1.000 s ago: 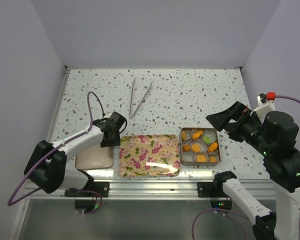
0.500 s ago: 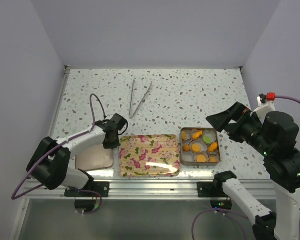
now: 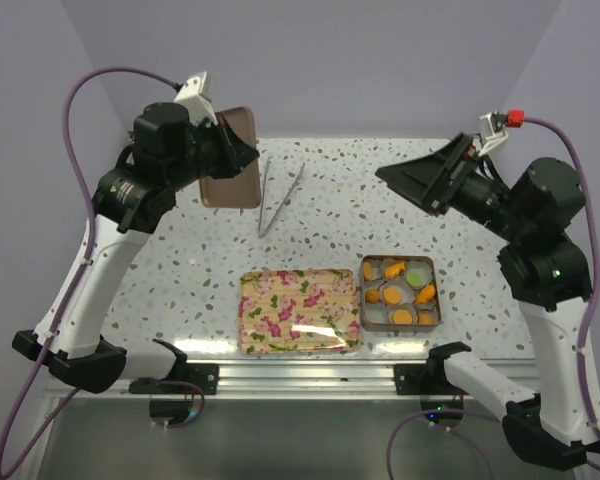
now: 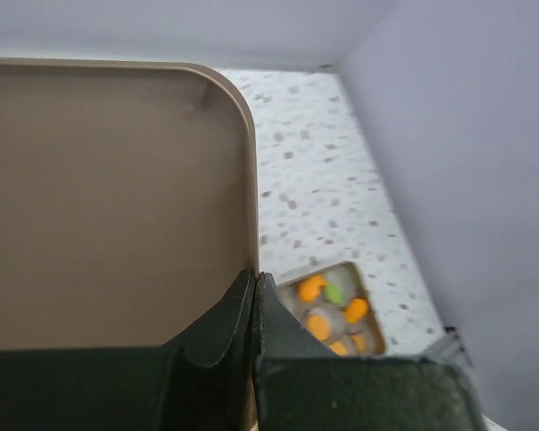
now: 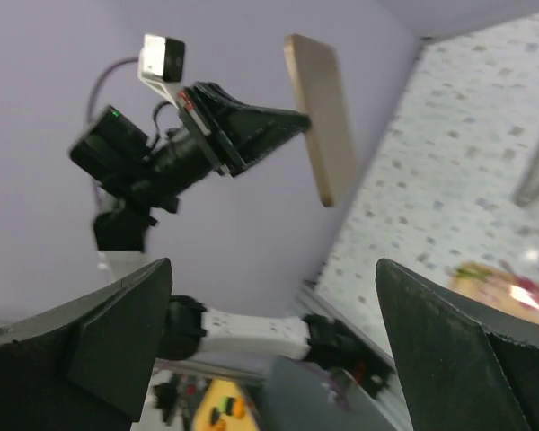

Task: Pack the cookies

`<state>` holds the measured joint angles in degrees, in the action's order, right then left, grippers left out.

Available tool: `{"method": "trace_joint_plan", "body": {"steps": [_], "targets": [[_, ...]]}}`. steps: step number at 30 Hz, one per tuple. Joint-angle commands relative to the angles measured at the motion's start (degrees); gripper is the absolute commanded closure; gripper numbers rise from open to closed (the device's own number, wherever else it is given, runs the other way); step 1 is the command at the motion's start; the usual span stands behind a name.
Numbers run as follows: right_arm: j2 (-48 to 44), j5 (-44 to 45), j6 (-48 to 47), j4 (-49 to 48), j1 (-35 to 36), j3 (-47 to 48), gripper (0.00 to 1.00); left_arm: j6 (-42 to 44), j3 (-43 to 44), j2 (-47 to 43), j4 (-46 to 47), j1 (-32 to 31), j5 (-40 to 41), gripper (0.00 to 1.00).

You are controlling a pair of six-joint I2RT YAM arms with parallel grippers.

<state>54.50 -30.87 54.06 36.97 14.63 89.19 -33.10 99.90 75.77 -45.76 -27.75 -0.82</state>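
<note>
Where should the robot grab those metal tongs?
Probably from straight above, pinching both legs together near their middle. The tongs lie flat on the table, joined at the near end and spreading toward the back wall.

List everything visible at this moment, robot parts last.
cookies: about nine, orange with one green, in the metal tin
paper cups: count unclear, white, around cookies in the tin
metal tin: one, silver, right of the floral tray
floral tray: one, cream with pink flowers, near centre
tongs: one pair, metal, far centre
tan tray: one, held aloft, far left
table: one, white, speckled
left gripper: shut on the tan tray's edge
right gripper: open, empty, raised at right
</note>
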Motion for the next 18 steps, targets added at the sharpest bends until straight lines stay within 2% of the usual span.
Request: {"method": "trace_joint_plan", "body": {"steps": [1,2,3,5,6,8,9,10,11,12,14,15,18], "targets": [[3.85,-12.98,20.26,-36.66,0.04,-2.88,0.01,-1.06,7.92,1.31,9.17,0.59,-22.61,1.0],[7.08,-13.42,22.9,-44.8,-0.04,-2.01,0.01,-3.35,7.77,0.44,12.59,1.98,-30.13,1.0],[8.68,-14.29,27.8,-48.45,-0.04,-1.39,0.01,-6.33,6.81,-0.44,22.63,2.87,-34.21,1.0],[12.1,-15.0,32.66,-55.39,-0.04,0.27,0.01,-20.1,-0.9,-4.2,37.77,6.02,-44.38,1.0],[15.17,-15.44,36.95,-61.78,-0.22,0.89,0.01,-31.99,-4.06,-5.18,55.77,6.91,-46.79,1.0],[17.65,-16.32,40.14,-67.0,-0.31,2.13,0.01,-43.83,-11.98,-6.86,72.31,8.85,-49.1,1.0],[19.66,-16.59,43.11,-72.51,-0.22,2.04,0.01,-49.11,-13.92,-7.03,86.31,9.02,-48.67,1.0],[20.38,-17.72,44.97,-75.44,-0.31,1.7,0.01,-57.95,-16.9,-6.95,92.19,9.11,-47.88,1.0],[21.43,-18.08,46.99,-78.95,-0.39,0.3,0.01,-61.35,-17.62,-6.51,96.95,9.11,-46.04,1.0],[22.83,-18.52,51.71,-86.47,-0.57,-0.76,0.01,-66.43,-18.07,-6.25,104.05,9.11,-45.16,1.0],[24.07,-17.91,56.48,-96.93,-0.83,-4.26,0.01,-70.24,-18.07,-5.37,109.19,9.11,-42.44,1.0],[24.6,-17.47,59.46,-99.09,-0.92,-5.5,0.01,-71.74,-17.72,-5.11,112.78,9.11,-41.73,1.0],[25.04,-16.5,59.06,-100.87,-0.92,-8.85,0.01,-75.44,-17.28,-4.75,116.23,9.11,-40.05,1.0]]}}
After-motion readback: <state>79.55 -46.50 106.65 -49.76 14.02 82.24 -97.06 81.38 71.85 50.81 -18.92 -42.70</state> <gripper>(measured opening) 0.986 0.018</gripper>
